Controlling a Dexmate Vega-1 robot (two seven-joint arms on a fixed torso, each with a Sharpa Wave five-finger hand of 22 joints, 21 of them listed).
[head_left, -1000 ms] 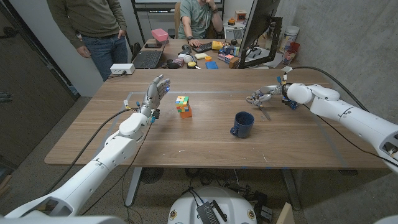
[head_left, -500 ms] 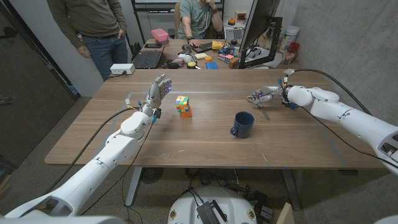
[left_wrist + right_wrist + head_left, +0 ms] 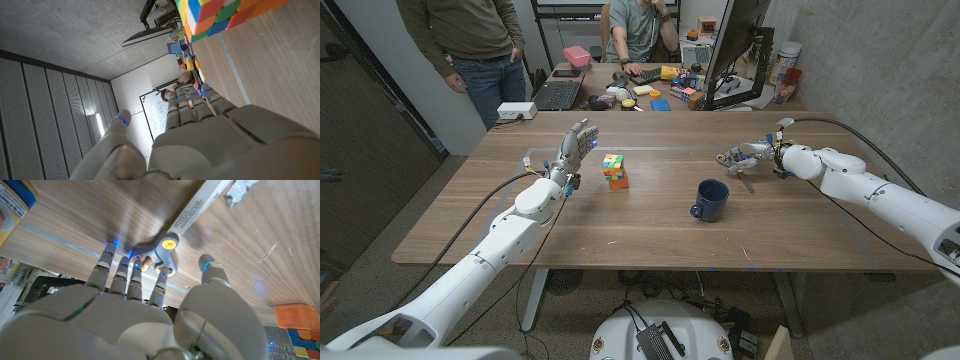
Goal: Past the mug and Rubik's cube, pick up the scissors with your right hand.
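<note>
Scissors [image 3: 744, 177], 1 pair, lie on the wooden counter [image 3: 650, 235] past the blue mug [image 3: 711, 199], toward the counter's far right side; grey handles with yellow inserts point at the right hand [image 3: 748, 156], blades point back toward the near edge. In the right wrist view the scissors [image 3: 172, 239] sit just ahead of the fingertips [image 3: 135, 262], which reach the handle loops, thumb apart to one side; fingers spread, nothing gripped, contact with the handles cannot be told. Right hand [image 3: 145, 310] is down at the wood.

1 mug, handle turned to the robot's left, stands alone mid-counter with bare wood all around. 1 Rubik's cube [image 3: 613, 166] rests on an orange block [image 3: 618, 181], well left of the mug. Left hand [image 3: 574, 146] is raised just left of the cube, palm upright, fingers apart, holding nothing; the cube [image 3: 220, 15] shows close ahead in the left wrist view.

Near half of the counter is open wood. 2 people stand or sit behind the far edge.
</note>
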